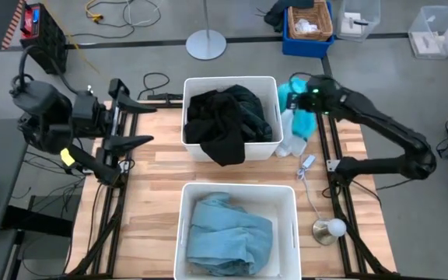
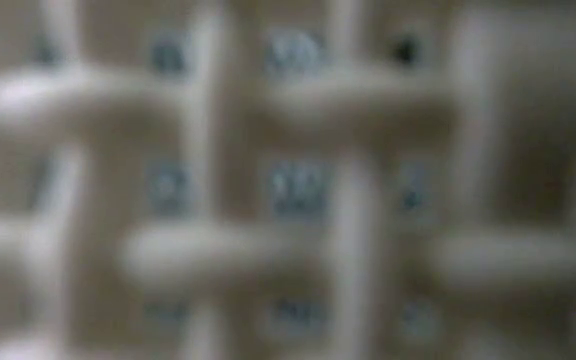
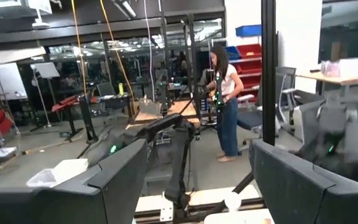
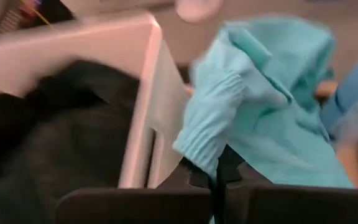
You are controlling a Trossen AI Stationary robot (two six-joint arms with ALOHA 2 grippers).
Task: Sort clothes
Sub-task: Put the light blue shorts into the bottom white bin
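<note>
My right gripper (image 1: 300, 96) is shut on a bright turquoise garment (image 1: 299, 117) just right of the far white bin (image 1: 230, 81). That bin holds black and dark green clothes (image 1: 228, 120), one of which hangs over its near rim. The near white bin (image 1: 238, 189) holds dusty blue-grey clothes (image 1: 230, 237). My left gripper (image 1: 127, 117) is open and empty at the table's left edge, its fingers level and pointing right. In the right wrist view the turquoise garment (image 4: 272, 93) fills the middle, beside the bin wall (image 4: 146, 106). My right gripper pinches a bunched fold of the turquoise garment (image 4: 229, 152) between its two shut fingers (image 4: 166, 202). A ribbed cuff (image 4: 201, 146) hangs right beside the hold. The rest of the cloth lies slack beyond the fingers; whether it is clear of the table does not show.
White cloth hangs beside the far bin's right side, with a small white object (image 1: 308, 161) and a cable near it. A round white thing (image 1: 329, 228) sits at the right edge. A person (image 3: 224, 93) stands in the room beyond. The low view shows only a blurred lattice.
</note>
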